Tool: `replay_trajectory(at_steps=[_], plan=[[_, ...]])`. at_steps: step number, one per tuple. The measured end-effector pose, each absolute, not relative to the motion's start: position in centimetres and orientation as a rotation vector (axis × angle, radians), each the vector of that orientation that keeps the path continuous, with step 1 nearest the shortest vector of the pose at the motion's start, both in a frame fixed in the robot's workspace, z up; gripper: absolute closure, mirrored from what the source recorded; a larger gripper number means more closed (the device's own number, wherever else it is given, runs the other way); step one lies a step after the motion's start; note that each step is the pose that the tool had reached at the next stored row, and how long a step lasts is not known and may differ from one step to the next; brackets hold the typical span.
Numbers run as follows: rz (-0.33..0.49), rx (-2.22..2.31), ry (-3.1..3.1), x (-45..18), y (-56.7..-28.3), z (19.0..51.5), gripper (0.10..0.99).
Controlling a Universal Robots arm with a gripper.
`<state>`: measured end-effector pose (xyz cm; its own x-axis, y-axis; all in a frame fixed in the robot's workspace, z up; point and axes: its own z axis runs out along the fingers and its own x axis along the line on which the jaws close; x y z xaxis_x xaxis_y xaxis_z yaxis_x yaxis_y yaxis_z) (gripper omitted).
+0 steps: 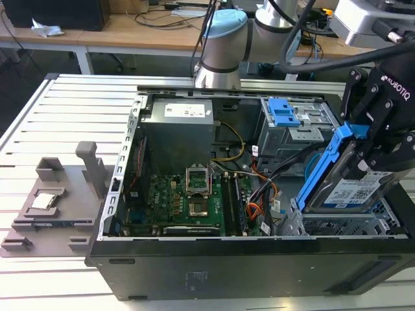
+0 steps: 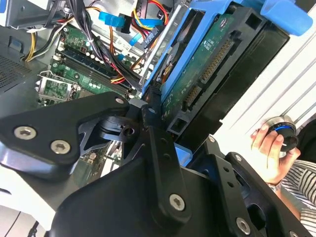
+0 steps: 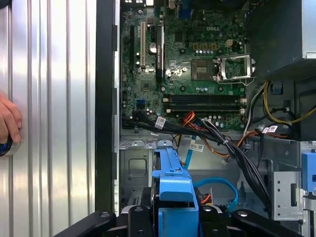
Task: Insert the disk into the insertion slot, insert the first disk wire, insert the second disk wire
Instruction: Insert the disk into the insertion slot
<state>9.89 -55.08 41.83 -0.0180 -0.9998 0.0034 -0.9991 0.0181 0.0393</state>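
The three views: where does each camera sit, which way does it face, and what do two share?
Exterior view: off the arm, above the open case, looking down into it; arm and gripper show.
First wrist view: on the wrist, looking down past the gripper on the board.
Second wrist view: on the wrist, looking along the fingers at the disk.
Both wrist views share the disk and a person's hand.

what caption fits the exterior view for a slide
Black gripper holds blue-framed grey metal hard drive tilted over grey perforated drive cage.
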Motion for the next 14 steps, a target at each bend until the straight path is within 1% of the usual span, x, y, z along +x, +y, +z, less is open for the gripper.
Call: replay_trajectory(at_steps=[14], plan=[[-0.04,2.18,-2.22,9.9,-55.1,40.1,0.722]])
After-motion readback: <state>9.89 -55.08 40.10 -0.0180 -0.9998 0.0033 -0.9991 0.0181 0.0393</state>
